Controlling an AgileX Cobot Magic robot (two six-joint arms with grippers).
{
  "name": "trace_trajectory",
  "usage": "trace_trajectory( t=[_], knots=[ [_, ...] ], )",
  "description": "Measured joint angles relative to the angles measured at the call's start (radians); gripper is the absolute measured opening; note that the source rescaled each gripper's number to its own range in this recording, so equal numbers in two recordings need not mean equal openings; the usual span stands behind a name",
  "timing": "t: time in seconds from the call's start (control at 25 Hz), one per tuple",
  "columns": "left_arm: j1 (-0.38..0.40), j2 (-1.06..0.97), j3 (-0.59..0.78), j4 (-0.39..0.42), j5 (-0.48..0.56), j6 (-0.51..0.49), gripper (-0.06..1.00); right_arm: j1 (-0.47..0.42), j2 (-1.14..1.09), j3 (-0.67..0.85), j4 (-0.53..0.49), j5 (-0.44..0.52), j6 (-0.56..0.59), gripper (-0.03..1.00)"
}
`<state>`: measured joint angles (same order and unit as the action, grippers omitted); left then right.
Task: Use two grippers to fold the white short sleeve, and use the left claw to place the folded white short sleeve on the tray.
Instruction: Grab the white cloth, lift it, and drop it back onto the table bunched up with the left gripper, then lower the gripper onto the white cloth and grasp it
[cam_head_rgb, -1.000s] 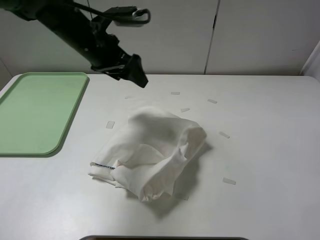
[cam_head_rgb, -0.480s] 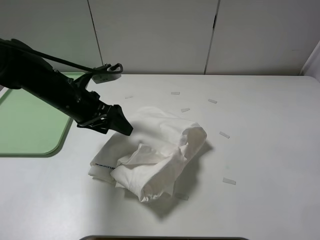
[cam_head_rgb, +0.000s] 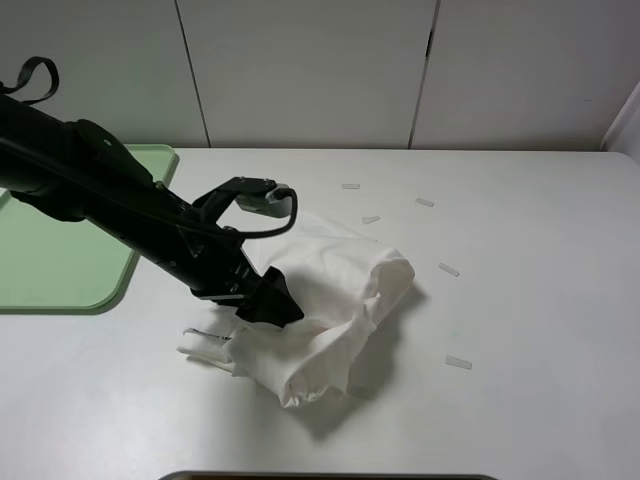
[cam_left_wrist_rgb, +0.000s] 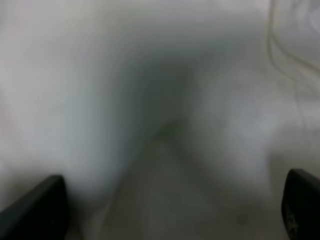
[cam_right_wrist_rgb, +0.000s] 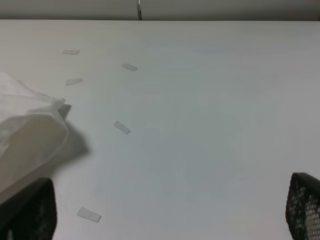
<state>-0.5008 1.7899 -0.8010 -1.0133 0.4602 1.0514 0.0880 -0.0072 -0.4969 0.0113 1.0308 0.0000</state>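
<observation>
The left black tapered gripper (cam_head_rgb: 272, 308), jaws apart, presses into the crumpled white cotton T-shirt (cam_head_rgb: 330, 300); the pale green plastic tray (cam_head_rgb: 60, 270) lies leftward, behind it.

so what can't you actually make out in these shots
- Left hand tips, exterior high view: sunk in the white short sleeve; grip unclear.
- Left wrist view: only blurred cloth.
- Shirt lettering: too small to read.
- Tray: cut off by the edge and arm.
- Right hand: only finger edges show.
</observation>
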Motion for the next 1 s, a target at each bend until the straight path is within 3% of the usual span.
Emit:
trace_trajectory(
  t=[0.32, 0.52, 0.76, 0.8, 1.0],
  knots=[
    [-0.141, 0.0, 0.004, 0.015, -0.025, 0.042, 0.84, 0.0, 0.0, 0.0, 0.0, 0.0, 0.0, 1.0],
    [-0.141, 0.0, 0.006, 0.013, -0.1, 0.042, 0.84, 0.0, 0.0, 0.0, 0.0, 0.0, 0.0, 1.0],
    [-0.072, -0.024, 0.006, 0.012, -0.135, -0.011, 0.84, 0.0, 0.0, 0.0, 0.0, 0.0, 0.0, 1.0],
    [-0.012, -0.056, 0.006, 0.011, -0.111, -0.063, 0.84, 0.0, 0.0, 0.0, 0.0, 0.0, 0.0, 1.0],
    [0.147, -0.069, 0.006, 0.009, 0.045, -0.125, 0.84, 0.0, 0.0, 0.0, 0.0, 0.0, 0.0, 1.0]
  ],
)
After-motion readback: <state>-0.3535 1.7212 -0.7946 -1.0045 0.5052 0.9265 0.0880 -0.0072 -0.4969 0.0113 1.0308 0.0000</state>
